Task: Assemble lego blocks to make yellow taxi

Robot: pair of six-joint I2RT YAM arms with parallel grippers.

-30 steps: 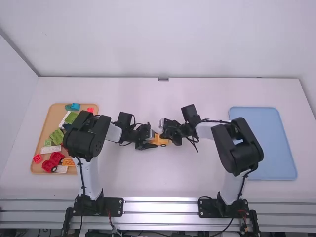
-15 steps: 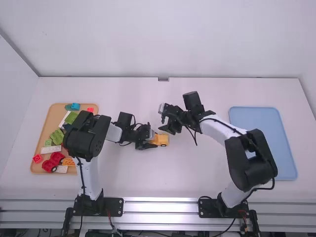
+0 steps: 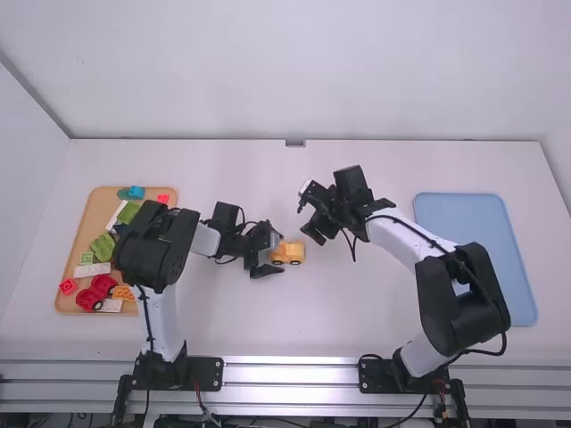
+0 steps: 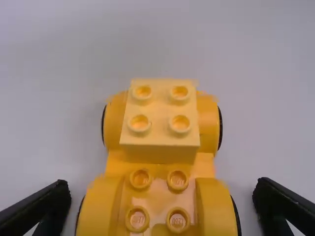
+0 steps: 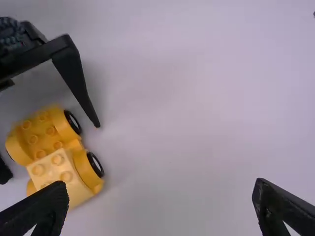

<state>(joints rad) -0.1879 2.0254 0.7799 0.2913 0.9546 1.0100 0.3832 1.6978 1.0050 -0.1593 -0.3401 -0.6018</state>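
Observation:
My left gripper (image 3: 274,254) is open at the yellow car base (image 3: 290,253) near the table's middle. In the left wrist view, my left gripper (image 4: 162,187) has one finger on either side of the wheeled base (image 4: 158,169), with gaps between. A pale yellow two-by-two block (image 4: 160,118) is stacked on one end; bare studs show on the other. Just beyond and to the right of the car, my right gripper (image 3: 308,223) stands open and empty. In the right wrist view, my right gripper (image 5: 161,187) has its left finger overlapping the pale block (image 5: 59,172).
At the left, an orange-brown tray (image 3: 69,252) holds green, white, red and blue bricks, a red wheeled piece (image 3: 93,296) and an orange brick (image 3: 124,292), partly under the left arm. A blue tray (image 3: 500,259) lies at the right, beside the right arm.
My right gripper has pulled back from the car and now stands farther up and to the right. My left gripper has opened from the car while its arm has stayed nearly in place.

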